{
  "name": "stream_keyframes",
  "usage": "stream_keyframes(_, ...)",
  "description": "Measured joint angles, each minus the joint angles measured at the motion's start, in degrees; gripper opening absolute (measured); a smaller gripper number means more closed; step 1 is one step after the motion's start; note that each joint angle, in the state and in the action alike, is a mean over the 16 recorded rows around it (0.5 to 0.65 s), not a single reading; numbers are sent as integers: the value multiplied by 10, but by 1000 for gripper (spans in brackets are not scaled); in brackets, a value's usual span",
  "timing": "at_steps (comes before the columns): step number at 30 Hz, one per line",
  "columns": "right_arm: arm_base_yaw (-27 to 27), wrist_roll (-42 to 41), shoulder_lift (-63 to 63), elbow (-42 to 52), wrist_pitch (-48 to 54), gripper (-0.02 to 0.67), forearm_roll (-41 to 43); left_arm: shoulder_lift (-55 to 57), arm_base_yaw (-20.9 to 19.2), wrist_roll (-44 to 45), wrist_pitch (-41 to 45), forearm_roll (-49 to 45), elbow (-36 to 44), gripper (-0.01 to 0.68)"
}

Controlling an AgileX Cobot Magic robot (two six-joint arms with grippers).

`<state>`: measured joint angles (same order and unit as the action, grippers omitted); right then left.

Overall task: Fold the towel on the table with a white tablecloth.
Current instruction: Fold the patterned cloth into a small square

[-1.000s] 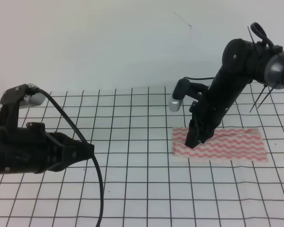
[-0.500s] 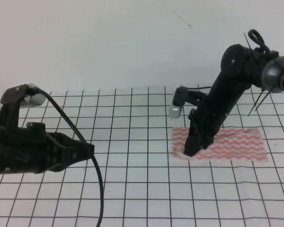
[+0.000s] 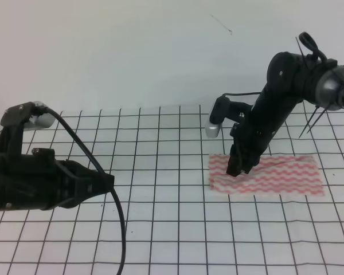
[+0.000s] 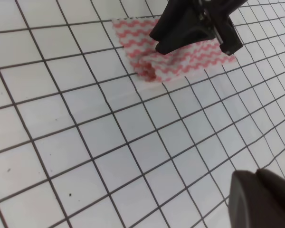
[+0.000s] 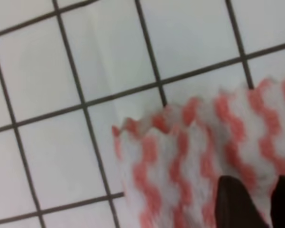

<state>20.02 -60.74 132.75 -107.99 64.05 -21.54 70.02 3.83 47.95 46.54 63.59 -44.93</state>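
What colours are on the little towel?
Red-pink and white wavy stripes on the towel; the right wrist view shows them best.

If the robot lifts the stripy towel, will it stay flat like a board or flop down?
Probably flop. The towel already bunches into soft wrinkles where the right gripper touches it, so it seems thin and limp. It also looks light, and might slide on the tablecloth when pushed.

A: Support surface? 
B: The table with a white tablecloth [image 3: 160,229], printed with a thin black square grid.

A: Items resting directly on it? 
B: The towel [image 3: 286,177], red-and-white wavy stripes, right side.
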Motion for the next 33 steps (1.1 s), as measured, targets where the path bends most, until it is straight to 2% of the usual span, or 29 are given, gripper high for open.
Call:
stream_keyframes(7, 0, 0, 12, -1, -4, 175, 9, 0, 0, 0, 0, 0, 0, -1)
stream_keyframes(23, 0, -12, 16, -29, 11, 13, 9, 0, 0, 3, -4, 0, 0, -1)
stream_keyframes(33, 0, -9, 16, -50, -32, 2, 8, 0, 0, 3, -3, 0, 0, -1)
